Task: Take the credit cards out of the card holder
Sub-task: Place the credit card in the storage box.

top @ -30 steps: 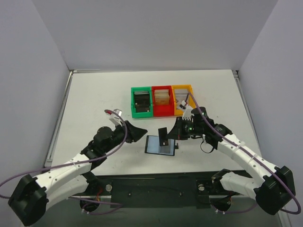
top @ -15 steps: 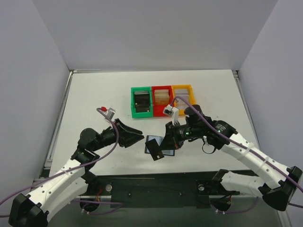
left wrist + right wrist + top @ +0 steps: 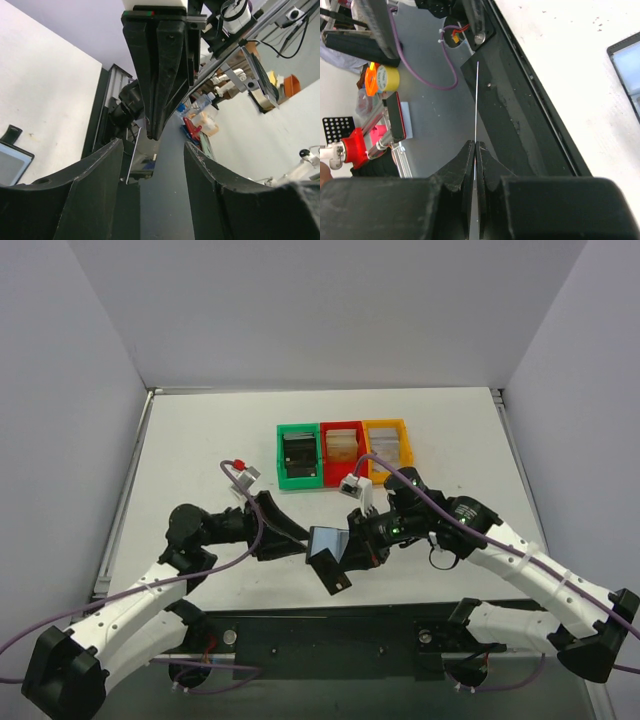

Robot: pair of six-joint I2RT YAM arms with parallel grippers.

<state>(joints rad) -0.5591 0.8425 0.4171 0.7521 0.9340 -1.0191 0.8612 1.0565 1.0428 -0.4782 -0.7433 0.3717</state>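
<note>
My right gripper (image 3: 352, 545) is shut on one of the credit cards (image 3: 335, 568), a thin dark card held off the table near the front edge. In the right wrist view the credit card (image 3: 476, 100) shows edge-on as a fine pale line running out of the pinched jaws (image 3: 475, 145). My left gripper (image 3: 300, 537) is open, and the card's grey face (image 3: 165, 190) passes between its two fingers (image 3: 153, 145) up to the right gripper's fingers (image 3: 160, 75). The card holder (image 3: 324, 537) lies open on the table under both grippers, grey-blue inside, partly hidden; the wrist views catch its corner (image 3: 11, 162) (image 3: 627, 65).
Three bins stand in a row behind the grippers: green (image 3: 281, 455), red (image 3: 342, 476) and yellow (image 3: 405, 440), each holding stacks. The black base rail (image 3: 330, 630) runs along the table's near edge just in front of the held card.
My right gripper has carried the card left and toward the front edge, tilting it. The left gripper has turned, so its fingers now straddle the card.
</note>
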